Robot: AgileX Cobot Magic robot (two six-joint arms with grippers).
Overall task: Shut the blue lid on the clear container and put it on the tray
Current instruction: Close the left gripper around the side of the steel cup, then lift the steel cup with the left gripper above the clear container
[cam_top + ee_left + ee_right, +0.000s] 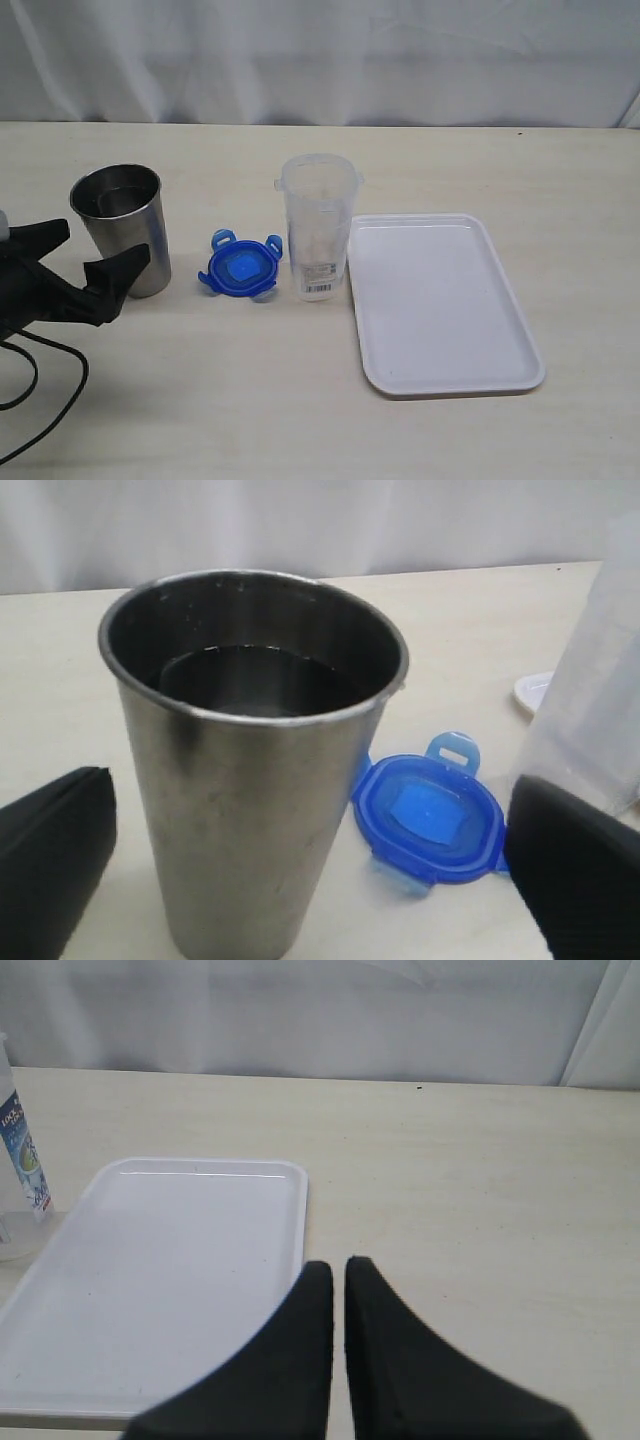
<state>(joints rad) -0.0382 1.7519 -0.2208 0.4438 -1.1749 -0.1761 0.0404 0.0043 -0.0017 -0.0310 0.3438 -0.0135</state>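
Your left fingers (118, 272) gape wide beside the steel tumbler (125, 228); your right fingers (300, 1360) sit pressed together by the tray (150, 1280).

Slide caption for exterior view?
Open left gripper near steel tumbler; round blue plastic lid lies beside tall clear plastic container, white rectangular tray alongside.

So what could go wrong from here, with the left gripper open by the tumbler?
1. The open left gripper is right at the tumbler, which stands between it and the lid; reaching across could knock the tumbler over.
2. The lid lies close beside the tall container, so wide jaws might nudge and tip it.
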